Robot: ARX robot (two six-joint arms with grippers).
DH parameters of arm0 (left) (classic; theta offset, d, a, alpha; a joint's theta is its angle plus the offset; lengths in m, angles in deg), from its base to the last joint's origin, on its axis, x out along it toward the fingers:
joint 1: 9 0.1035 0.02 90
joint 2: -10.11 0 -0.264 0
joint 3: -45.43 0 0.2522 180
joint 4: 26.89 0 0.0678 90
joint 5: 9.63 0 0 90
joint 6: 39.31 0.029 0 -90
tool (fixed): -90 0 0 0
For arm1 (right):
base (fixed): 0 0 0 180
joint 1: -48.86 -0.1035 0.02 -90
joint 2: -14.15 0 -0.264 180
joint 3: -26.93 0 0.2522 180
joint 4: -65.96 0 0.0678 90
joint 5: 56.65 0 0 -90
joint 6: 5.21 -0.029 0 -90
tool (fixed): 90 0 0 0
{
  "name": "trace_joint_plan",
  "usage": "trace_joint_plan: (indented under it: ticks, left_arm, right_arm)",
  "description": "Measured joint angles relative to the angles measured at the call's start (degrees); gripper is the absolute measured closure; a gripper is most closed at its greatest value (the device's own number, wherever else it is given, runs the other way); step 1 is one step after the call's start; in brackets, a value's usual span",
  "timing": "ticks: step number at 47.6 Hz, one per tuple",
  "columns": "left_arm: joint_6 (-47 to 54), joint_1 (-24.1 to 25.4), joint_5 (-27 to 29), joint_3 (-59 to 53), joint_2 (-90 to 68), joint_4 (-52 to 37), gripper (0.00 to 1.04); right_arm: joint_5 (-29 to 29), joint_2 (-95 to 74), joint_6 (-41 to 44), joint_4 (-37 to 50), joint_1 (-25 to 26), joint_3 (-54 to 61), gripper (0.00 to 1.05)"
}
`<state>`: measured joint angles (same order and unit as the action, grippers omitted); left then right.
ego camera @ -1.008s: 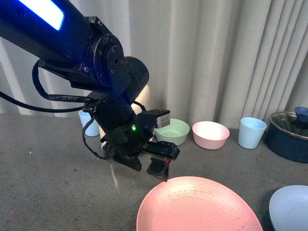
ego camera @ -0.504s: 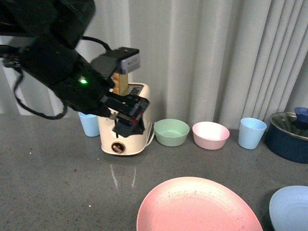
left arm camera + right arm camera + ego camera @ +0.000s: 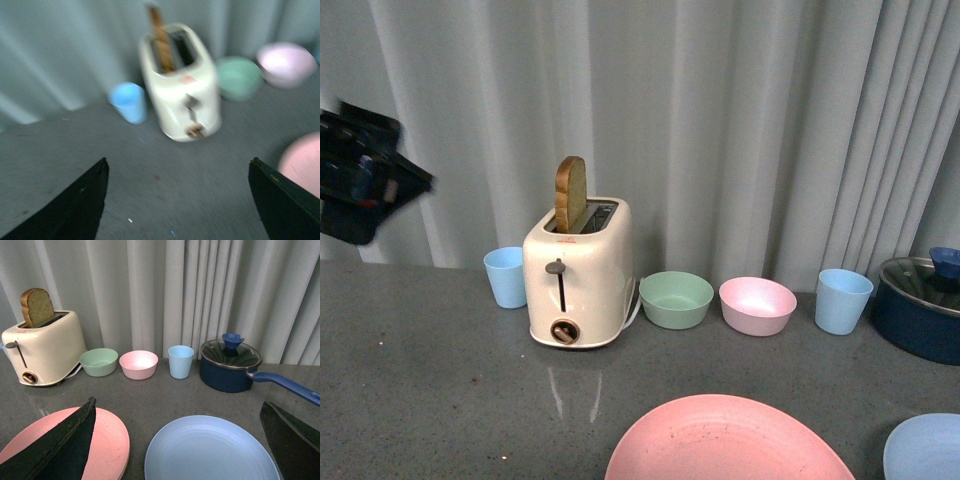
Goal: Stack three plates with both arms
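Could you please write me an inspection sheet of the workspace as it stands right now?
Surface: grey speckled countertop.
Job's things: pink plate and light blue plate lie side by side, apart, not stacked; cream plate not seen.
Clutter: along the back, toaster holding a bread slice, blue cup beside the toaster, green bowl, pink bowl, second blue cup, lidded blue pot.
Grippers: left gripper open and empty, its view blurred; right gripper open and empty, facing the plates.
Cables: white cord beside the toaster, by the green bowl.
Surroundings: pale pleated curtain behind the counter.
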<state>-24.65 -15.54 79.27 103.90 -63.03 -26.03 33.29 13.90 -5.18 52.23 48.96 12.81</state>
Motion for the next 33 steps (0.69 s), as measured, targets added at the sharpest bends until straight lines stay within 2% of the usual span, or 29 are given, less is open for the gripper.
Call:
trace_joint_plan:
  ticks: [2,5,9,13,18,33]
  left_arm:
    - [-5.1,1.0,4.3,-7.0,3.2,-12.0,0.32]
    - [-10.7,2.4,5.4,-15.0,7.6,-22.6,0.48]
    - [-13.1,3.0,4.8,-21.0,11.3,-25.6,0.68]
    - [-13.6,4.8,1.6,-24.5,13.1,-26.1,0.82]
    - [-13.9,6.1,1.3,-27.8,16.0,-26.6,1.0]
    - [-14.5,6.4,1.1,-35.5,24.8,-25.9,1.01]
  right_arm:
    - [0.0,0.0,0.0,0.0,0.0,0.0,0.07]
    - [0.0,0.0,0.0,0.0,0.0,0.0,0.07]
    - [0.0,0.0,0.0,0.0,0.0,0.0,0.07]
    - [0.0,0.0,0.0,0.0,0.0,0.0,0.07]
    - [0.0,0.0,0.0,0.0,0.0,0.0,0.07]
    - [0.0,0.0,0.0,0.0,0.0,0.0,0.07]
